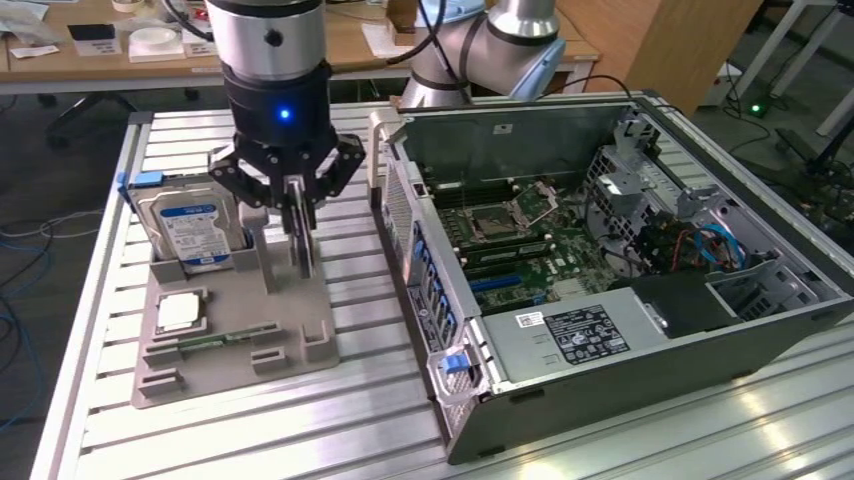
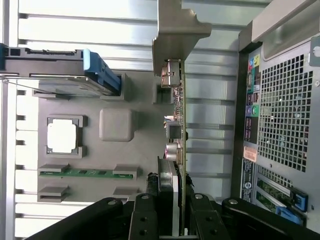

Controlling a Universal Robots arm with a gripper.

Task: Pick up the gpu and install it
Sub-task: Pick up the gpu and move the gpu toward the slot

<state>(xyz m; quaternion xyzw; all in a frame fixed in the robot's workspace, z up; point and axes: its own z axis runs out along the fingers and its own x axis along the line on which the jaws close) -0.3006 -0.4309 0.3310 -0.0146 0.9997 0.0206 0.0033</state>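
Observation:
The gpu (image 1: 303,252) is a thin dark card standing on edge, held vertically between the fingers of my gripper (image 1: 296,215), which is shut on it. It hangs over the grey parts holder (image 1: 310,318), at the side of the holder nearest the computer case. In the wrist view the gpu (image 2: 181,125) appears edge-on, its silvery bracket (image 2: 176,30) at the far end, and my gripper (image 2: 172,200) clamps its near end. I cannot tell whether the card's lower edge still touches the holder.
The holder (image 2: 142,150) also carries a hard drive (image 1: 194,225) with a blue-white label, a processor (image 1: 178,312) and a green memory stick (image 1: 214,338). The open computer case (image 1: 441,300) lies on the exterior view's right, motherboard (image 1: 534,250) exposed. Its rear panel (image 2: 285,110) is close beside the card.

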